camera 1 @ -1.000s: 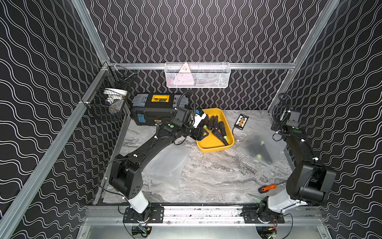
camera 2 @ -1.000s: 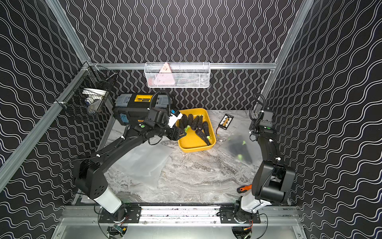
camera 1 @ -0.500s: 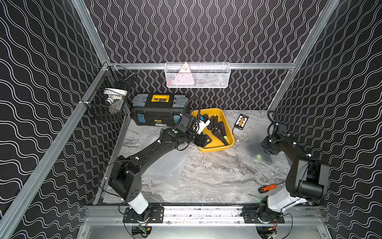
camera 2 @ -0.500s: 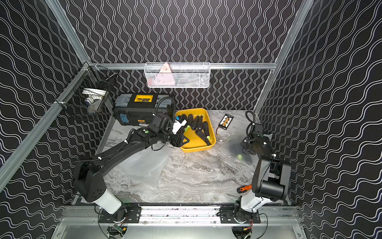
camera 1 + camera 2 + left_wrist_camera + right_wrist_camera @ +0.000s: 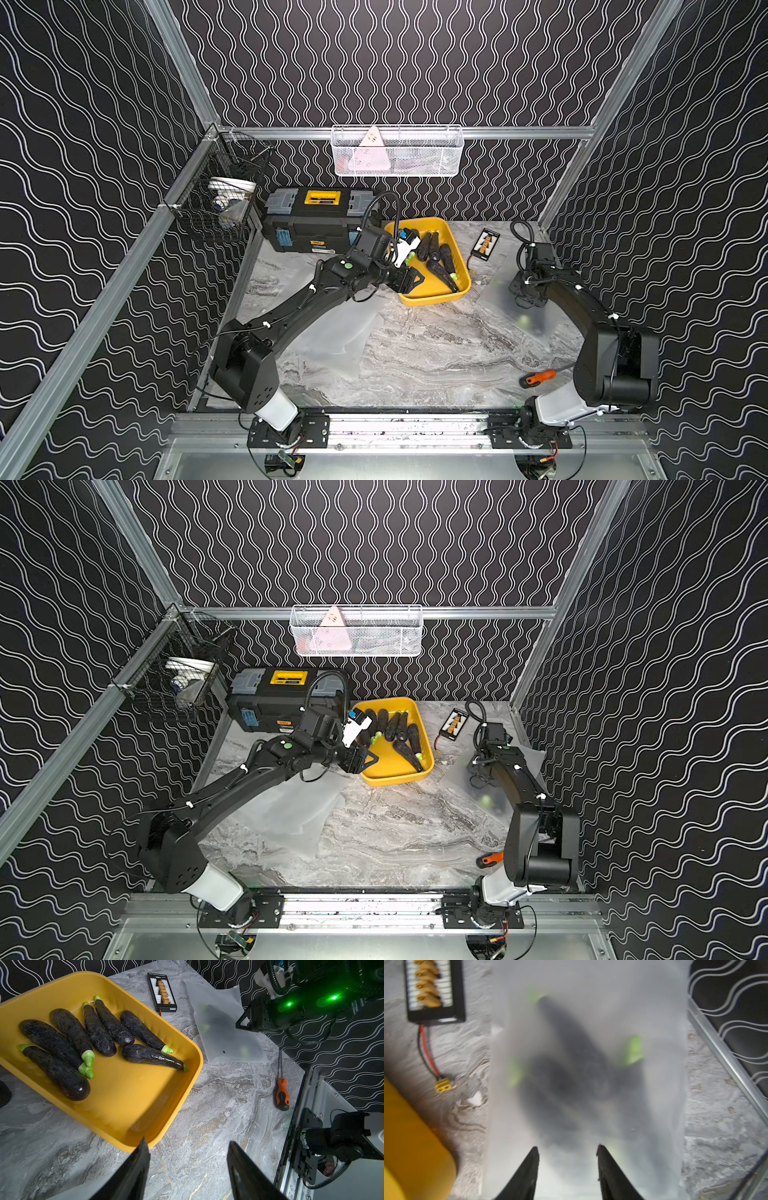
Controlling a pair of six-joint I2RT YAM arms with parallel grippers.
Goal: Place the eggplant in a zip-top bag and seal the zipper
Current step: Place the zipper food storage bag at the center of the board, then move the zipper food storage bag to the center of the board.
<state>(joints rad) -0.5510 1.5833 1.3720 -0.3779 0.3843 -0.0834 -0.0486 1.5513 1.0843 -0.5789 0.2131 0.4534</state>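
Frosted plastic blurs what the right gripper (image 5: 567, 1147) hangs over: a filled bag (image 5: 591, 1064) at the right side of the table, with dark eggplant shapes and green stems inside. The jaws stand apart with nothing between them. I cannot make out the zipper strip, so if they close here they may pinch film and eggplant together and leave the seal partly open.

The left gripper (image 5: 187, 1141), likewise spread and empty, hovers at the near corner of the yellow tray (image 5: 128, 1101), where seven eggplants (image 5: 97, 1028) lie close together. Reaching in, a jaw tip could catch the rim and shove the tray, or clamp two eggplants at once. A flat empty bag (image 5: 332, 332) lies under that arm and could be dragged.

Grey marbled tabletop (image 5: 436, 357) looks smooth, probably slippery under the bags. A screwdriver (image 5: 281, 1095) and a small plug board (image 5: 162, 993) lie near the filled bag. Black walls (image 5: 415, 62) with white wavy lines close the space in. A toolbox (image 5: 316, 224) sits at the back, and a white wire basket (image 5: 397, 151) and a black one (image 5: 220, 208) hang from the frame.
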